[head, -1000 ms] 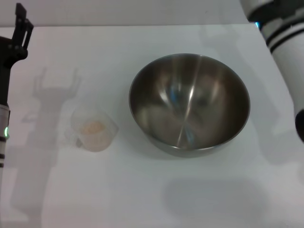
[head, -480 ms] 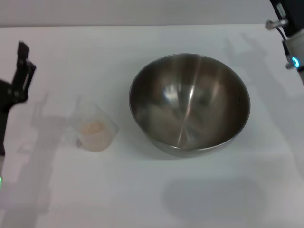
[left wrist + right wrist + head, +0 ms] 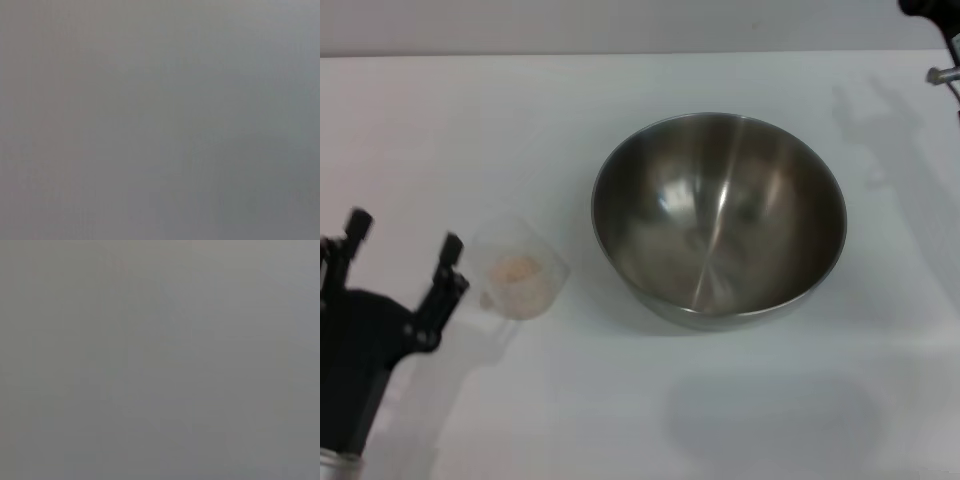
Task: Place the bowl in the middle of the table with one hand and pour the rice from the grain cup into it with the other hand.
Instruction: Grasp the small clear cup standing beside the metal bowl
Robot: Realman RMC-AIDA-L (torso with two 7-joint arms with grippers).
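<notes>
steel bowl [image 3: 718,215] shows only overhead; left end effector [image 3: 400,262] spread beside grain cup [image 3: 518,268].

The place looks like a bare robot test bench, not a home kitchen: a plain white table [image 3: 650,420] fills the view around 1 steel bowl [image 3: 718,215], nothing furnished beside it.

I see the bowl [image 3: 718,218] near the middle of the table [image 3: 620,420]. The grain cup [image 3: 518,269], with rice [image 3: 514,268] in it, stands at the bowl's nine o'clock, apart from it. The left gripper [image 3: 402,247] sits at the cup's nine o'clock, fingers spread.
</notes>
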